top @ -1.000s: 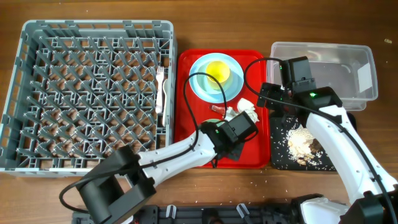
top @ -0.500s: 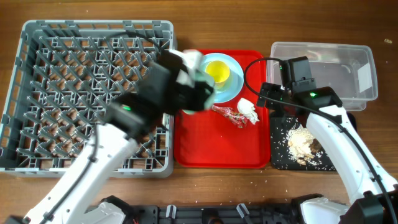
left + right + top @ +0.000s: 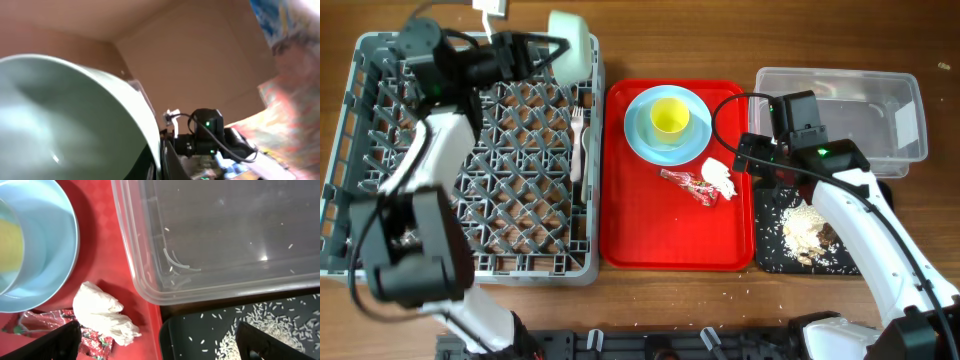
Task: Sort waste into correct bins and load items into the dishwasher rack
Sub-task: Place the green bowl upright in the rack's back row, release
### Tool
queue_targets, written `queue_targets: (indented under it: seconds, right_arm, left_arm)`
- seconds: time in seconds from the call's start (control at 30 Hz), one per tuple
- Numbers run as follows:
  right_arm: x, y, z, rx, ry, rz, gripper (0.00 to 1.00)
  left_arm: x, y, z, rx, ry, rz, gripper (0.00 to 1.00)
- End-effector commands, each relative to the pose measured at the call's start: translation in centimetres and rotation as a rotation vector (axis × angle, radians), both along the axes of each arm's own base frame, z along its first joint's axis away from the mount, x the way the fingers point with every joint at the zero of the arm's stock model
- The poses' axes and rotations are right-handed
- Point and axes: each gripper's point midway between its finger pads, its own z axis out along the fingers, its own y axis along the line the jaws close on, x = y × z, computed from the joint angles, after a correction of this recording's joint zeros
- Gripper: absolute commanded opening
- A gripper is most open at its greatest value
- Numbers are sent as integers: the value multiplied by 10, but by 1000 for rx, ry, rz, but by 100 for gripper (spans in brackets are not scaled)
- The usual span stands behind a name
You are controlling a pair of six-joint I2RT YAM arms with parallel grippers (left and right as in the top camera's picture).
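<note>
Currently my left gripper (image 3: 542, 50) is clamped on a mint-green bowl (image 3: 572, 38), gripping it by the rim. The bowl is turned on edge, with its hollow facing back toward the arm. It hangs over the far right corner of the rack (image 3: 470, 268), and I cannot tell whether it touches the pegs. In the left wrist view the bowl fills the lower left and the rest is blurred room, so I get nothing more from that view. A white fork (image 3: 577, 140) lies in the rack along its right wall, tines toward the far side.

My right gripper (image 3: 758, 160) is spread wide and holds nothing. It hovers over the seam between the red tray (image 3: 670, 240) and the black tray (image 3: 768, 252), at the near left corner of the tub (image 3: 840, 73). The wrist view shows one fingertip over each tray.

On the red tray, the tissue (image 3: 720, 178) lies just beside that gripper, with the red wrapper (image 3: 685, 182) touching its left side. Beyond them sits the blue plate (image 3: 640, 135) with the yellow cup (image 3: 670, 118) upright on it. The tub holds only a few stray grains. The scraps (image 3: 805, 225) are heaped in the black tray, with crumbs scattered around them.
</note>
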Motion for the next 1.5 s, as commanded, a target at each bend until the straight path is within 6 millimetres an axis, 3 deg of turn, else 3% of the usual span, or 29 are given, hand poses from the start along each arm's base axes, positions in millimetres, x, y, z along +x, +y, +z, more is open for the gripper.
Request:
queue_targets:
  seconds: [0.0,0.17,0.37,0.4,0.43,0.5,0.53,0.57,0.73,0.83,0.93,1.07,1.13,1.27,1.33,1.47]
  right_arm:
    - [4,-4,3,-20,-12,-7,100]
    - [4,-4,3,-20,-12,-7,100]
    - [4,-4,3,-20,-12,-7,100]
    - [4,-4,3,-19,-12,-8,100]
    - [4,-4,3,-20,-12,-7,100]
    - [4,-4,3,-20,-12,-7,100]
    - [4,-4,3,-20,-12,-7,100]
    - [4,-4,3,-20,-12,-7,100]
    - [4,-4,3,-20,-12,-7,100]
    - [4,-4,3,-20,-12,-7,100]
    - [4,-4,3,-20,-12,-7,100]
    - [4,-4,3,-20,-12,-7,100]
    - [4,-4,3,-20,-12,-7,100]
    - [4,-4,3,-20,-12,-7,100]
    - [4,-4,3,-19,-12,-7,100]
    - [4,-4,3,-20,-12,-7,100]
  left_arm:
    - [6,8,-56,-56,284,-65,4]
    - [16,11,-103,-76,391,-59,4]
    - [24,36,-109,-68,324,7,7]
    - [24,41,-109,-70,324,18,13]
    - [25,46,-109,-72,323,29,26]
    - [26,55,-109,-75,322,47,32]
    - [27,59,-109,-76,322,54,45]
    - [27,62,-109,-77,320,62,100]
    - [25,86,-97,-83,295,80,100]
    - [23,106,-75,-82,259,114,100]
    - [13,124,-40,-65,183,154,100]
    - [-3,128,-13,-31,114,165,100]
    - [-9,124,-1,-26,101,163,100]
    - [-18,89,21,-7,51,92,100]
    - [-20,64,23,-11,55,36,100]
    - [-7,35,23,-91,156,14,100]
